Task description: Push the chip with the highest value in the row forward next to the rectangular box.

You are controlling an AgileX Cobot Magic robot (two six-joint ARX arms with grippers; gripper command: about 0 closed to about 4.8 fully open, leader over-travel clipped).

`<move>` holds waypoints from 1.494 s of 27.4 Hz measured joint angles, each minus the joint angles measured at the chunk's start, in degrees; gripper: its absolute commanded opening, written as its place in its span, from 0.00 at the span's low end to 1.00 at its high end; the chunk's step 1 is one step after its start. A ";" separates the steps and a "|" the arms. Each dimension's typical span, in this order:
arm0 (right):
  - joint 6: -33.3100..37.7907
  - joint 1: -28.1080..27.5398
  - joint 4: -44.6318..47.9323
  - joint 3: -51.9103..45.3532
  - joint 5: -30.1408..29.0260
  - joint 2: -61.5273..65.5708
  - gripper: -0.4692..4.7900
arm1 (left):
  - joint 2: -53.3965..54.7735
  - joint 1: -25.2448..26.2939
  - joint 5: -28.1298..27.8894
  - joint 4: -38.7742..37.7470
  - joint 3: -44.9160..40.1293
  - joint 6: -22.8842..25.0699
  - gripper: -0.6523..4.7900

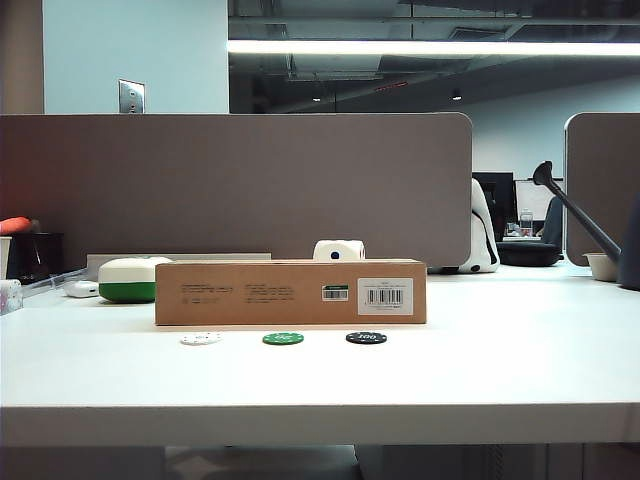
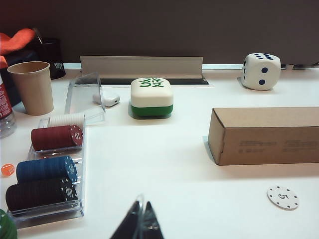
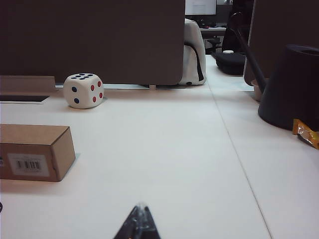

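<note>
Exterior view: white matte table [image 1: 500, 380], long low brown cardboard rectangular box [image 1: 290, 292] lying across it, barcode label and green sticker on its front face. Rounded white-and-green mahjong tile sits behind the box's left end, soft white die [image 1: 338, 250] behind its middle. Row of flat round chips just in front of the box, apart from it: white chip [image 1: 201, 338], green chip [image 1: 283, 338], black "100" chip [image 1: 366, 337] rightmost. Clear plastic tray [image 2: 75, 211] holds red, blue and dark chip stacks on edge. Left gripper [image 2: 140, 226] well above the table near the tray, jaws pressed together. Right gripper [image 3: 139, 224] over bare table right of the box, jaws pressed together.
</note>
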 measured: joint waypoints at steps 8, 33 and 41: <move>0.00 0.00 0.02 0.00 0.00 0.00 0.09 | 0.00 0.00 0.00 0.00 0.00 0.00 0.11; 1.38 0.00 0.28 0.00 -0.28 0.00 0.09 | 1.81 -32.54 0.31 -10.64 6.45 0.00 0.11; 2.67 0.02 0.22 0.00 -0.28 0.00 0.09 | 23.54 -35.47 0.39 -12.39 9.99 0.00 0.11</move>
